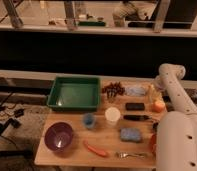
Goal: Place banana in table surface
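The table surface (104, 142) is a light tan wooden top carrying many items. I cannot pick out the banana with certainty. A slim pale-yellow shape (152, 93) lies at the back right, next to the arm, and it is too unclear to name. My white arm (172, 95) comes down along the right side. Its thick forearm (179, 145) covers the table's front right corner and runs out of the bottom of the view. My gripper is in view at the back right; it is open and a little above the table.
A green tray (74, 93) stands at the back left. Also on the table are a purple bowl (58, 136), a blue cup (88, 120), a white cup (112, 115), an orange-red stick (96, 149), a fork (129, 155), a blue sponge (129, 134), a black bar (137, 117) and a round orange fruit (158, 105).
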`<state>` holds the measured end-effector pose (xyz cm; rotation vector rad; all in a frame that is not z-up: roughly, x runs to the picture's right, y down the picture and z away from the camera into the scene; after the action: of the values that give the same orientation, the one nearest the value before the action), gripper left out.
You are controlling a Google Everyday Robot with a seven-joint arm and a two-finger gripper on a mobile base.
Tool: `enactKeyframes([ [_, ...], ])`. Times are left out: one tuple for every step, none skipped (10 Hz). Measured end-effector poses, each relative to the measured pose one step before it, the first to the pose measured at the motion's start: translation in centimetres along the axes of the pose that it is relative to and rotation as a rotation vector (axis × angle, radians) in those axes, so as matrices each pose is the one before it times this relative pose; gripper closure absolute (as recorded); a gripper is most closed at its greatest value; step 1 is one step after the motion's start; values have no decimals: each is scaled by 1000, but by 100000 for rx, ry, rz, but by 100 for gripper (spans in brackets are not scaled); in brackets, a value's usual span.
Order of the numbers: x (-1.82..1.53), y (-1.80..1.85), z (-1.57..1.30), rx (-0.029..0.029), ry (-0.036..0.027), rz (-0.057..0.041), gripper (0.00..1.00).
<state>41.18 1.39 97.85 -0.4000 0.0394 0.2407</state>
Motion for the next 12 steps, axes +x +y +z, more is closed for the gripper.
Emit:
enactKeyframes([
  [6, 111, 74, -441, -310, -296, 20],
  [-74, 94, 12, -365, -243, -407, 22],
  [-57, 157, 88, -514, -218, -453, 29],
  [-107, 16, -57, -230, -303, -412, 38],
  [-108, 138, 94, -761, -434, -437, 51],
  [-31, -91, -34, -25, -188, -116, 59],
  [0, 156, 86, -953, -44, -141, 68],
  [-26, 21, 95, -696, -82, -184, 78],
  [46, 131, 151, -1011, 6, -43, 81],
  [27, 92, 162, -1604, -70, -24, 81],
  [-200, -93, 3, -341, -79, -248, 81],
  [177, -136, -426, 758, -35, 260, 81],
])
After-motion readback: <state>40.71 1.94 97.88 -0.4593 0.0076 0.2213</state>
